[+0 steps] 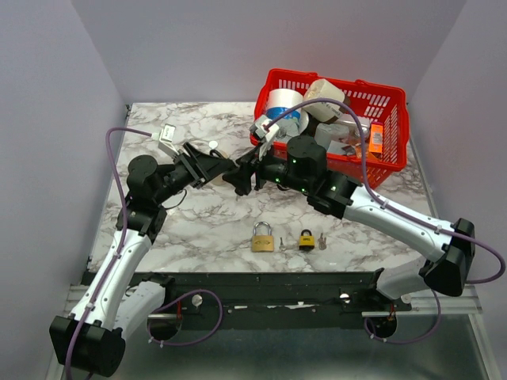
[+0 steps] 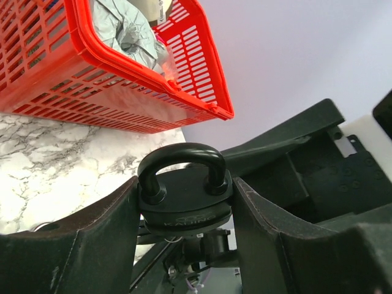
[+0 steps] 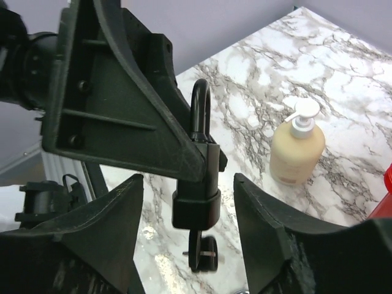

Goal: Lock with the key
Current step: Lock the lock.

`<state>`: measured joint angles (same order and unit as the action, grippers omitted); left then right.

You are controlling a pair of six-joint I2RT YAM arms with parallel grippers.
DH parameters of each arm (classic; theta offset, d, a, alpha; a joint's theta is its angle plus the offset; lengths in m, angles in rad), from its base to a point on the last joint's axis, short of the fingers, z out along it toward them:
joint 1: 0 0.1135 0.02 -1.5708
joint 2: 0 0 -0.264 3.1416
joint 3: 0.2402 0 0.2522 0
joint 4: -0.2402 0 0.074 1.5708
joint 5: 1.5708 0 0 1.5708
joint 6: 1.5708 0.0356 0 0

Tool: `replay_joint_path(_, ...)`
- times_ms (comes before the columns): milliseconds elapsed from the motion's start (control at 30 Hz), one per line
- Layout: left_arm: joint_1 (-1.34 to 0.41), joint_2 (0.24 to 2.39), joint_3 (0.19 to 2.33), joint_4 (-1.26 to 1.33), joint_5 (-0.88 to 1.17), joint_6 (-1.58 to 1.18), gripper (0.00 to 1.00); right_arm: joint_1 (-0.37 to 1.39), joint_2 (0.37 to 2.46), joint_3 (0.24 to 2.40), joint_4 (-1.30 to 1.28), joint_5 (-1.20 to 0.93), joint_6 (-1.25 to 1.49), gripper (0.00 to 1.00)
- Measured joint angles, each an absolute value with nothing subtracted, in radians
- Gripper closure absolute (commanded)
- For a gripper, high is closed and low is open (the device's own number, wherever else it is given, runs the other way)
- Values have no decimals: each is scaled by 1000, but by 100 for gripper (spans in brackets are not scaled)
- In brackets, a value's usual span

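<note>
My left gripper is shut on a black padlock, its fingers pressing both sides of the body, shackle up and closed. In the right wrist view the same padlock hangs edge-on from the left finger, with a black-headed key sticking out of its underside. Around the key my right gripper stands open, both fingers clear of it. From above, the two grippers meet at mid-table around the padlock.
A red basket full of items stands at the back right. A soap bottle stands on the marble behind the grippers. Near the front edge lie a brass padlock, a small black-and-yellow padlock and loose keys.
</note>
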<state>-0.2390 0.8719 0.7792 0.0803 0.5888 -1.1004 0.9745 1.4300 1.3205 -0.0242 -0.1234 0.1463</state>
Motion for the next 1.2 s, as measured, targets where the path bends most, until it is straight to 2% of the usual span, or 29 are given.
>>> replay_joint_path(33,-235,871,780,81,596,-1099,100,974,1417,1317,-24,-128,146,40)
replay_joint_path(300,-192,856,799,67,625,-1095,100,973,1279,1252,-64,-170,113,56)
replay_joint_path(833,-190,843,825,41,624,-1093,100,973,1341,1259,-110,-167,27,63)
replay_joint_path(1200,-189,843,828,-12,586,-1092,100,977,1400,1307,-106,-149,25,87)
